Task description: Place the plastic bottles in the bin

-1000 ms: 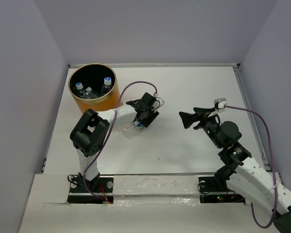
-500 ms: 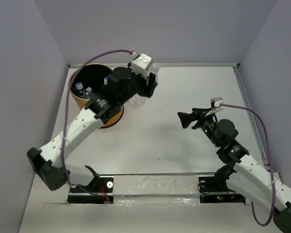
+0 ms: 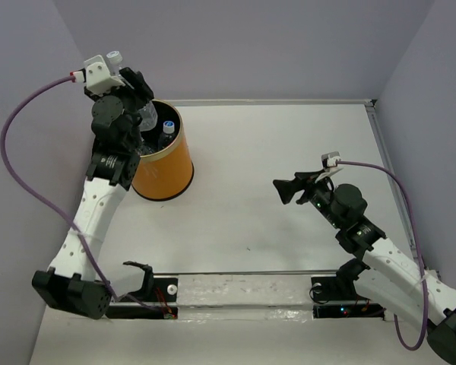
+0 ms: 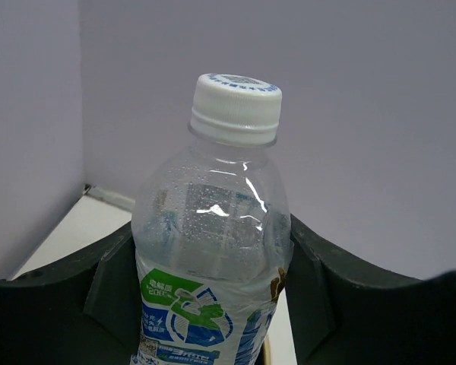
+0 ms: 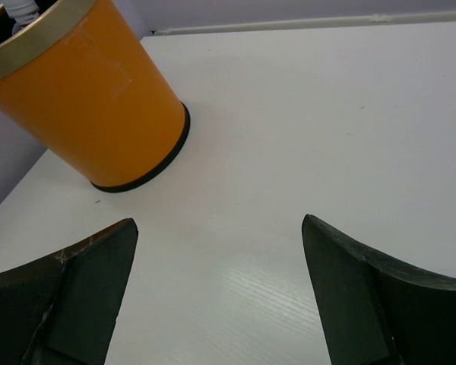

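Note:
A clear plastic bottle with a white cap and a blue-green label stands upright between my left gripper's fingers, which are shut on its body. In the top view the left gripper is raised high above the back-left rim of the orange bin, and the bottle's clear body hangs over the opening. Another bottle's blue-white cap shows inside the bin. My right gripper hovers open and empty over the table's middle right. In the right wrist view the right gripper faces the bin.
Purple walls close in the white table on the left, back and right. The left arm's purple cable loops out toward the left wall. The table's back edge runs behind the bin.
My left arm has lifted the bottle from the table's middle and swung it left and back to above the bin. The right gripper has drifted slightly left.

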### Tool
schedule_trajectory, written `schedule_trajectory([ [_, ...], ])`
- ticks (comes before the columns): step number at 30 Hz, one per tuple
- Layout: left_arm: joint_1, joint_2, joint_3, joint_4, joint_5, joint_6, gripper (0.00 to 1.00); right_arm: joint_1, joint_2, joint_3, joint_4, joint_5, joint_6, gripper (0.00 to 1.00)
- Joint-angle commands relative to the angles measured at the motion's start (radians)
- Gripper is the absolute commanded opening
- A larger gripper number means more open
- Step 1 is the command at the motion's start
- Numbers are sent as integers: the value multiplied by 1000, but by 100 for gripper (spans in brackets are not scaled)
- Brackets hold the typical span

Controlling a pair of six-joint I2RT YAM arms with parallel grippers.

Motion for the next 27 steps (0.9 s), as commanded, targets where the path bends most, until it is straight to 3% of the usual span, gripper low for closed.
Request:
schedule_trajectory([
  [1, 53, 95, -55, 107, -124, -7, 54, -5, -14, 30, 57, -22, -20, 94],
  [4, 63, 97, -109, 127, -167, -4, 78, -5, -17, 27, 57, -19, -24, 94],
  [5, 63, 93, -126, 139, -178, 3, 99, -5, -17, 29, 57, -19, -24, 94],
  [10, 64, 56, -154, 125, -210, 24, 99, -5, -17, 29, 62, -34, -20, 94],
  [17, 46, -88, -135, 98, 40, 1, 99, -5, -26, 24, 93, -43, -8, 94],
  [21, -55, -168, -146, 23, 180, 9, 99, -5, -25, 38, 119, -80, 6, 94],
  [27, -163, -265, -187, -115, 264, 24, 99, -5, -39, 84, 103, -80, 3, 91],
])
